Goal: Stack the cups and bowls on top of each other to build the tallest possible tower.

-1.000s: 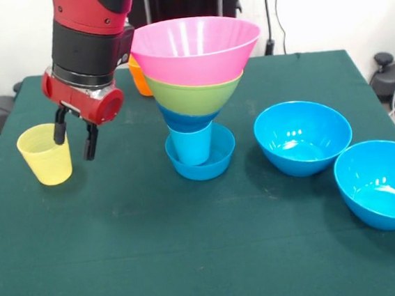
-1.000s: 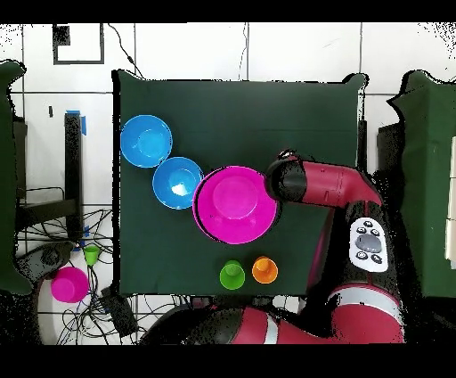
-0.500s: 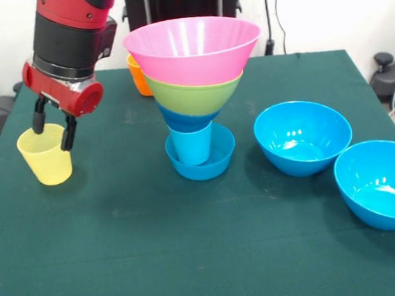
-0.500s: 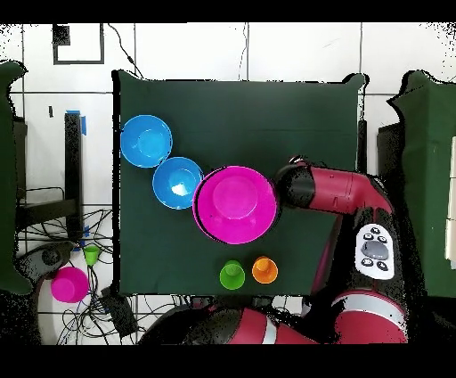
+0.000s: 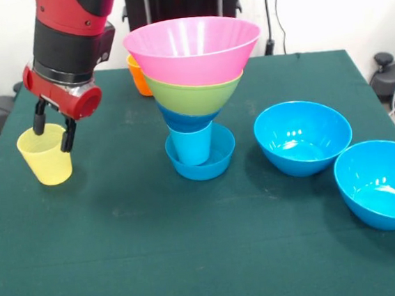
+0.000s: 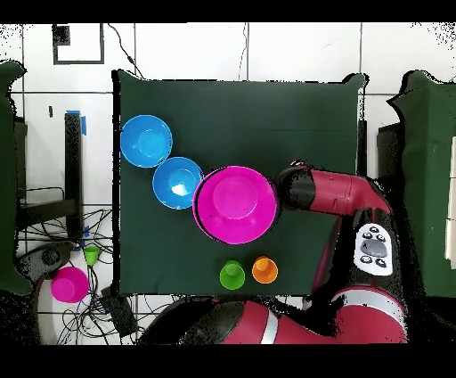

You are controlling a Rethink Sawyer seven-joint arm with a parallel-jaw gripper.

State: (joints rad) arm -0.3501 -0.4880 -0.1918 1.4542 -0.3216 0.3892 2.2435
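The tower (image 5: 195,85) stands mid-table: a small blue bowl (image 5: 216,161) at the base, a light blue cup (image 5: 192,145) in it, then blue, lime green (image 5: 196,95) and pink bowls (image 5: 191,47) widening upward. From overhead, the pink bowl (image 6: 236,203) hides the rest. A yellow cup (image 5: 44,159) stands upright at the left. My gripper (image 5: 52,132) is open at its rim, one finger over the mouth and the other at the cup's right edge. The arm (image 6: 325,192) hides the gripper and yellow cup from above.
Two large blue bowls (image 5: 303,136) (image 5: 383,182) sit to the right of the tower. An orange cup (image 5: 136,73) stands behind it, beside a green cup (image 6: 232,275). Off the table lie a pink bowl (image 6: 69,283) and cables.
My gripper has moved left from beside the yellow cup to its rim, staying open. Over the last half second it hardly moved. The tower and bowls are unchanged.
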